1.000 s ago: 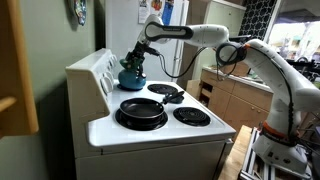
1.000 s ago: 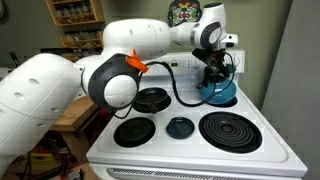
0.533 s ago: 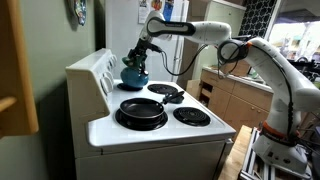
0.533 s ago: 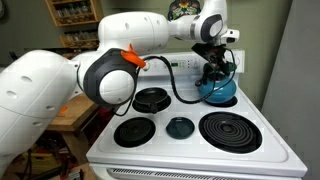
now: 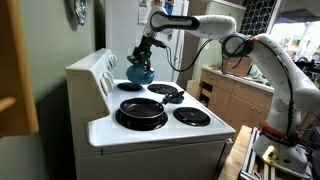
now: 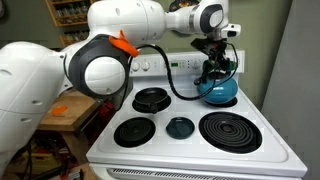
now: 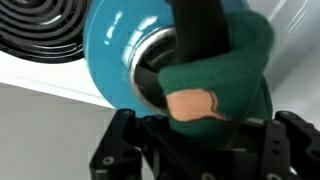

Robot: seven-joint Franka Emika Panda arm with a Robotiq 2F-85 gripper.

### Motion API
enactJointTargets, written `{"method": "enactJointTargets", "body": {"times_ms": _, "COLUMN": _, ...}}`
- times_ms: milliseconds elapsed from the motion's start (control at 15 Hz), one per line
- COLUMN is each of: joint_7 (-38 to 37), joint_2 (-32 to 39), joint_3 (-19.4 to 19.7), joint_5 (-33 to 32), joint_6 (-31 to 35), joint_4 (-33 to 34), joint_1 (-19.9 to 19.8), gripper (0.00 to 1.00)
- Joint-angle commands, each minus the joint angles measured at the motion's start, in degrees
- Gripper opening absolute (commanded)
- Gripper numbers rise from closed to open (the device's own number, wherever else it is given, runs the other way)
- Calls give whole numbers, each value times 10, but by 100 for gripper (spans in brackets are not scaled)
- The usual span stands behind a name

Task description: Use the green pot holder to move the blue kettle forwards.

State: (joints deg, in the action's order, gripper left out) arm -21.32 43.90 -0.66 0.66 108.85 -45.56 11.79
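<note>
We have our gripper clamped through the green pot holder onto the blue kettle; carrying it to the front burner, at six o'clock, is left.

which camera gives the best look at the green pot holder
Wrist view: the green pot holder shows large and close, folded around the handle of the blue kettle. In both exterior views it is only a small green patch between the gripper and the kettle.

Kettle at stove's rear — pot holder around its handle.
</note>
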Motion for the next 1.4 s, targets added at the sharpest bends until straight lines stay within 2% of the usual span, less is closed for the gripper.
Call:
{"method": "enactJointTargets", "body": {"times_ms": 0, "joint_7": -4, "joint_2": -77, "joint_3": 11, "joint_5": -7, "joint_6": 22, "joint_4": -99, "joint_1": -3, "gripper": 0}}
{"method": "enactJointTargets", "body": {"times_ms": 200, "joint_7": -5, "joint_2": -119, "joint_3": 21, "joint_5": -8, "joint_6": 34, "joint_4": -174, "joint_1": -3, "gripper": 0}}
{"method": "enactJointTargets", "body": {"times_ms": 733, "joint_7": -4, "joint_2": -232, "joint_3": 41, "joint_5": -10, "joint_6": 158, "joint_4": -384, "joint_1": -3, "gripper": 0}}
{"method": "enactJointTargets", "body": {"times_ms": 1067, "joint_7": -10, "joint_2": -289, "joint_3": 31, "joint_5": -16, "joint_6": 196, "joint_4": -478, "joint_1": -23, "gripper": 0}}
{"method": "enactJointTargets", "body": {"times_ms": 1333, "joint_7": -8, "joint_2": -319, "joint_3": 31, "joint_5": -17, "joint_6": 231, "joint_4": -525, "joint_1": -36, "gripper": 0}}
